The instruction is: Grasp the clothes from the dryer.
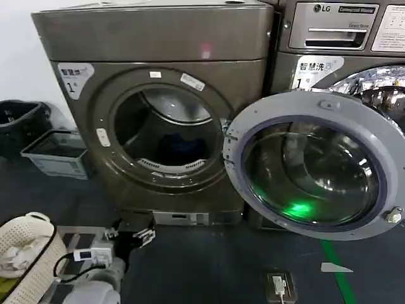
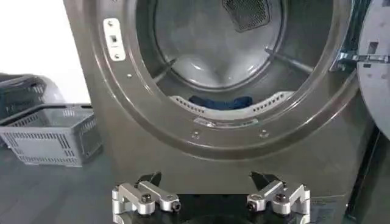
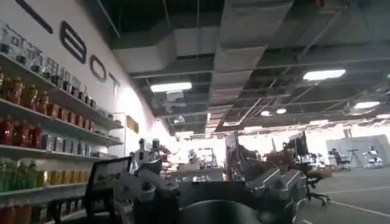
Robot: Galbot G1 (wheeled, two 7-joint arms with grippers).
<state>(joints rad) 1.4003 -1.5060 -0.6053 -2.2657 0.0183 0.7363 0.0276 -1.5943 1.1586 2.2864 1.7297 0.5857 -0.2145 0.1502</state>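
The dryer [image 1: 152,41] is a bronze-grey front-loader with a "1" label, and its round grey-rimmed door [image 1: 380,136] is swung wide open to the right. The clothes [image 1: 180,151], a small dark blue bundle, lie at the bottom of the drum just behind the porthole lip. My left gripper [image 1: 139,227] hovers low in front of the machine's base, below the porthole. In the left wrist view the left gripper [image 2: 206,181] is open and empty, facing the dryer [image 2: 122,140], with the clothes [image 2: 220,102] well above and beyond it. My right gripper [image 3: 207,173] is open, aimed away into the room.
A grey crate [image 1: 57,152] and a black bin [image 1: 22,123] stand left of the dryer. A white laundry basket [image 1: 28,244] holding pale cloth sits beside my left arm. The LG machine [image 1: 342,38] is behind the open door. A small device [image 1: 279,285] lies on the floor.
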